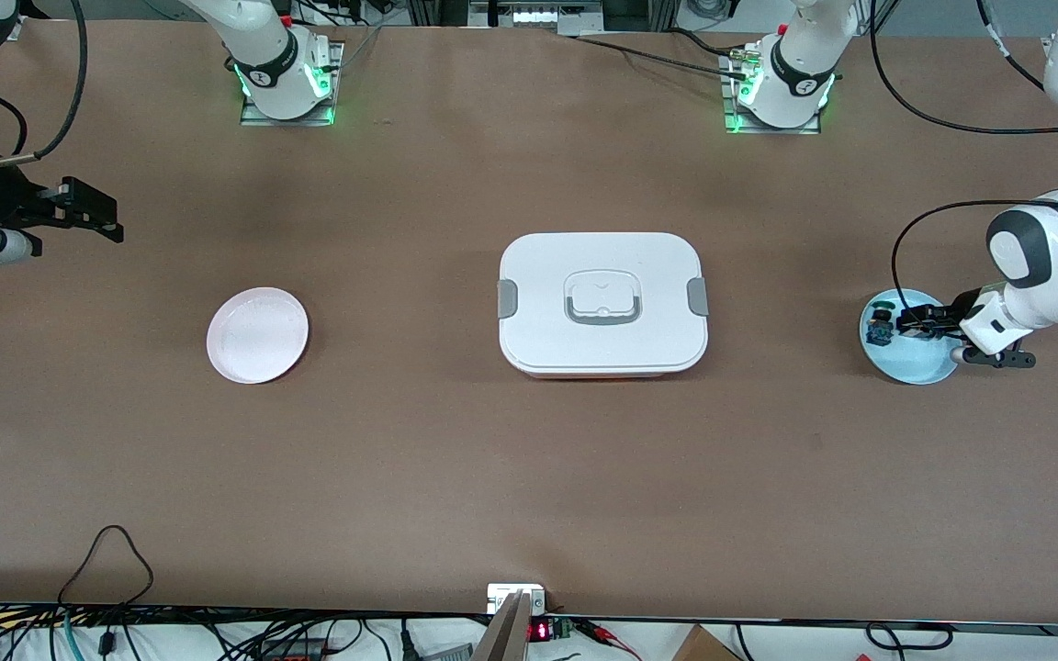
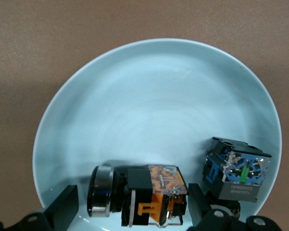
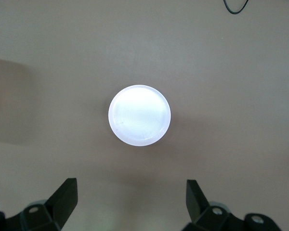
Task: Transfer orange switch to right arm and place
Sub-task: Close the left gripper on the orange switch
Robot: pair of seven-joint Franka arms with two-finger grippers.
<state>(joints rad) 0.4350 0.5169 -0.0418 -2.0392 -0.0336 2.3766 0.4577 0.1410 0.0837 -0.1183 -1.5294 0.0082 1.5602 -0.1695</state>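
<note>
Small black blocky orange switch [image 2: 149, 195] with a silver cap lies on its side in the pale blue round plate [image 2: 149, 106], touching nothing, beside a blue-and-green component [image 2: 236, 169]. Left gripper [image 2: 130, 204] low over it, jaws wide open straddling it, nothing gripped. Advice: close squarely on the black body, not the round cap. Right gripper [image 3: 130, 197] waits open, empty, above the bench near the pink round plate [image 3: 139, 115].
</note>
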